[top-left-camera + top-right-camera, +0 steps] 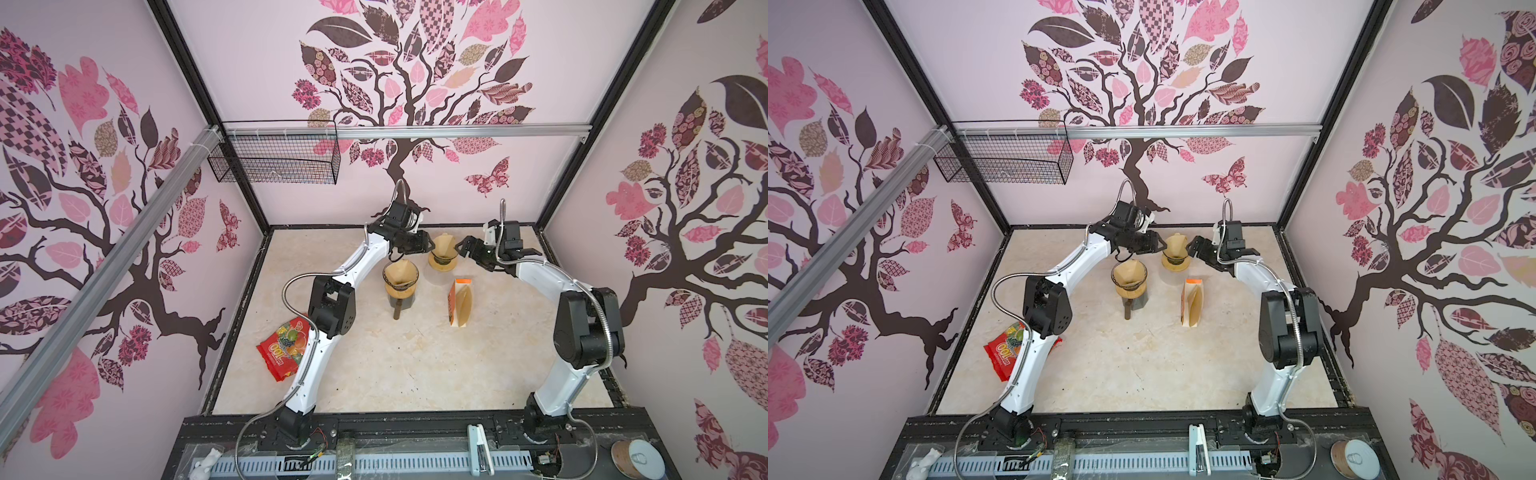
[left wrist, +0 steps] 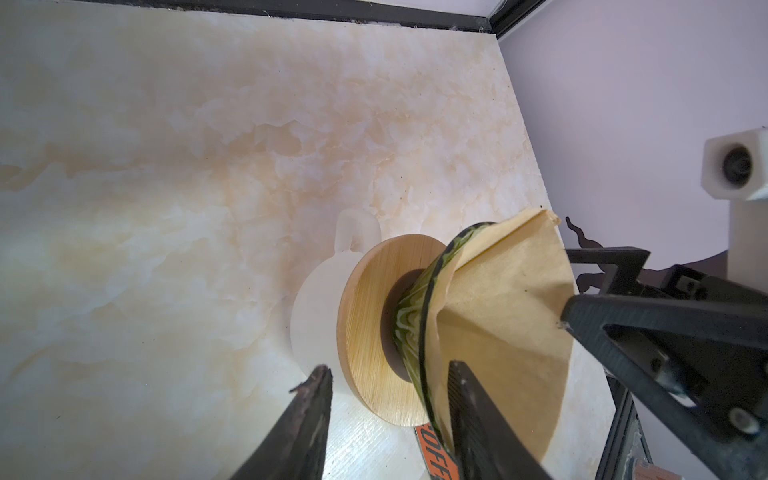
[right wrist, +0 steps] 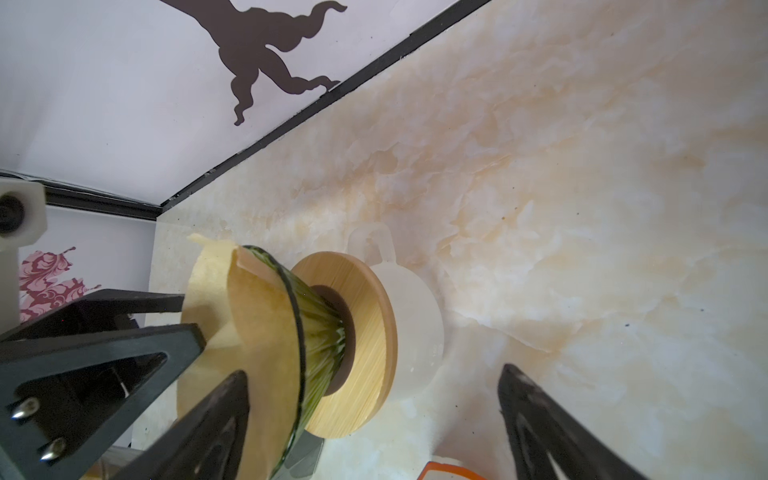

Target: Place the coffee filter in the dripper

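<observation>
Coffee filter, judged light, limp and crease-prone, sits in the green glass dripper; left gripper fingers half apart, right gripper fingers wide apart, neither clamped; best pinched at its upper rim.

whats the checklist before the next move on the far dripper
1. Brown paper filter in the green glass dripper: ok, but it stands well above the rim.
2. Filter opened into a cone: ok.
3. Dripper upright on round wooden disc over white mug: ok.
4. Right gripper open, empty, beside the dripper: ok.
5. Left gripper jaws apart at the rim; contact: cannot tell.
</observation>
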You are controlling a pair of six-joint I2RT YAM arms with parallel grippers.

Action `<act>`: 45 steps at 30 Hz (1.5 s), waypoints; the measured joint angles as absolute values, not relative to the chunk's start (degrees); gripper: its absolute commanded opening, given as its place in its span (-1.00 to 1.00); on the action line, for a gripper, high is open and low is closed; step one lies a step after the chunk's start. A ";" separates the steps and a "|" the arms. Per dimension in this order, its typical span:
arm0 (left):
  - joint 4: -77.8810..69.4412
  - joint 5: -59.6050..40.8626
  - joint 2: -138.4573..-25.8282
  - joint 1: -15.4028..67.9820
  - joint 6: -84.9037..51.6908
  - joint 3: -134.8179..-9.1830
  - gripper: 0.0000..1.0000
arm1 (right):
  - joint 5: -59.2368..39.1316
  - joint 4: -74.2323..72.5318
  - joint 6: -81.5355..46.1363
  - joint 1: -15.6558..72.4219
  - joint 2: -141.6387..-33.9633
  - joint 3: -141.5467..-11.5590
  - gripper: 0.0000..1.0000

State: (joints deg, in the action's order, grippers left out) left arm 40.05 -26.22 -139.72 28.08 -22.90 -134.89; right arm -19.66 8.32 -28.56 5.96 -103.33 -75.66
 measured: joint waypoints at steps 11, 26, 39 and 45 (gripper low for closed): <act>39.90 -26.50 -139.72 28.08 -23.07 -134.89 -0.03 | -19.75 9.19 -28.10 5.96 -105.84 -80.79 0.88; 39.51 -27.27 -139.72 28.05 -23.09 -134.89 -0.04 | -18.96 11.97 -26.96 5.96 -109.03 -82.13 0.87; 39.51 -27.27 -139.72 27.83 -23.14 -134.87 -0.05 | -18.83 12.40 -26.96 5.98 -109.82 -82.30 0.87; 39.51 -27.29 -139.72 27.83 -23.16 -134.87 -0.05 | -18.85 12.51 -26.96 5.98 -111.28 -83.24 0.87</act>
